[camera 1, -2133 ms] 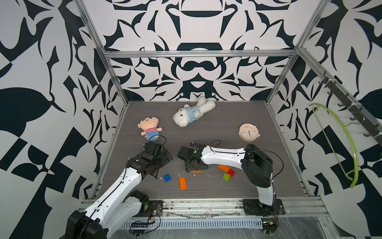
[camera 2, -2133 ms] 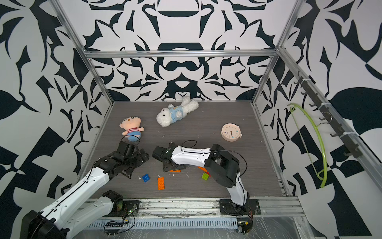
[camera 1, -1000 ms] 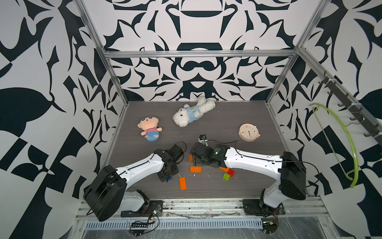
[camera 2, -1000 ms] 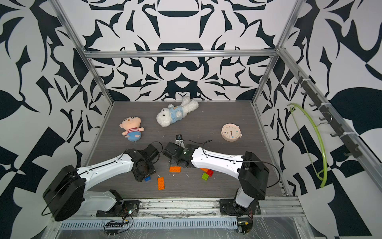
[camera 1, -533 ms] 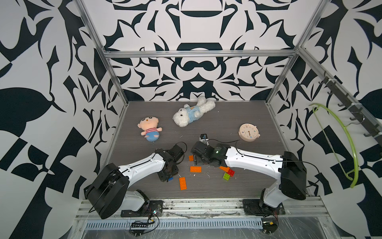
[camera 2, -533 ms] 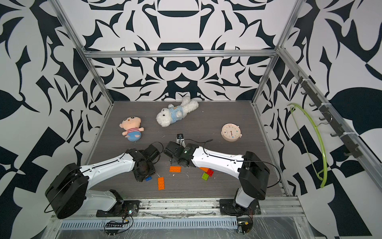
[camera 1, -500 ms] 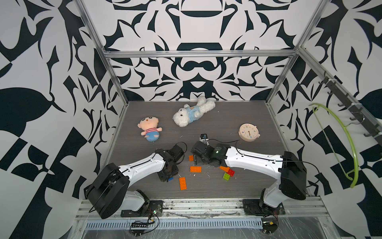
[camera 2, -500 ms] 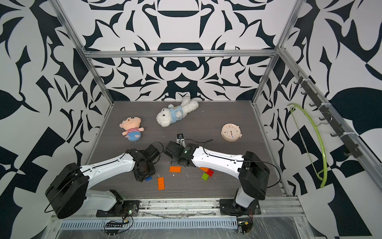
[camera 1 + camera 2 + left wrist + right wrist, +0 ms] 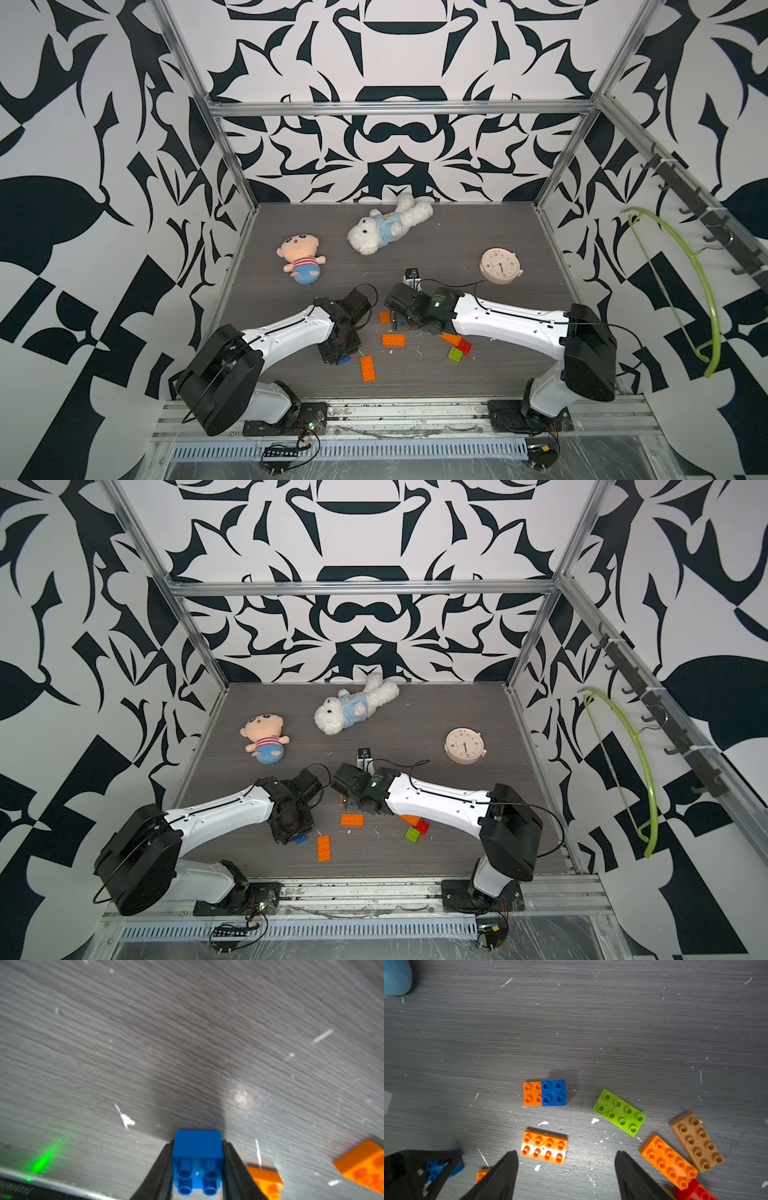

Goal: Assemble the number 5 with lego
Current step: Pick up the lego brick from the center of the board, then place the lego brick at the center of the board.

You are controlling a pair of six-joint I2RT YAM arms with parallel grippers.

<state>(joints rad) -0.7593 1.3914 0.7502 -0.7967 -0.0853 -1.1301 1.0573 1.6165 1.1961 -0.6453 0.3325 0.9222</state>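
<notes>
My table (image 9: 478,232) is dark grey wood-grain flecked with white scraps. It is boxed by patterned walls on three sides, and the front rail (image 9: 395,409) closes the near edge. The far half has the most room: only a doll (image 9: 300,255), a white plush dog (image 9: 380,235) and a round clock (image 9: 500,266) lie there, well apart. Bare board runs between them and my claws, and the strip along the left wall is bare too. At the middle front my two wrists sit near each other (tight quarters).

My left claw (image 9: 198,1144) is pinching a square blue brick (image 9: 197,1159) by two opposite sides. The brick is smooth, glossy plastic, and its four round studs face my wrist camera. I cannot tell whether it rests on the board. A long orange brick (image 9: 368,368) lies flat just to its right.

My right claw (image 9: 565,1153) is spread wide and grips nothing. A flat orange brick (image 9: 544,1147) lies studs-up just off its tips, nearer one finger. Beyond it sits an orange-and-blue pair (image 9: 545,1093), two squares touching side by side. Off to one side lie a green brick (image 9: 618,1112), set askew, then a tan brick (image 9: 695,1141) alongside a second orange brick (image 9: 668,1160). A red brick (image 9: 693,1191) sits at that one's end, mostly out of frame.
</notes>
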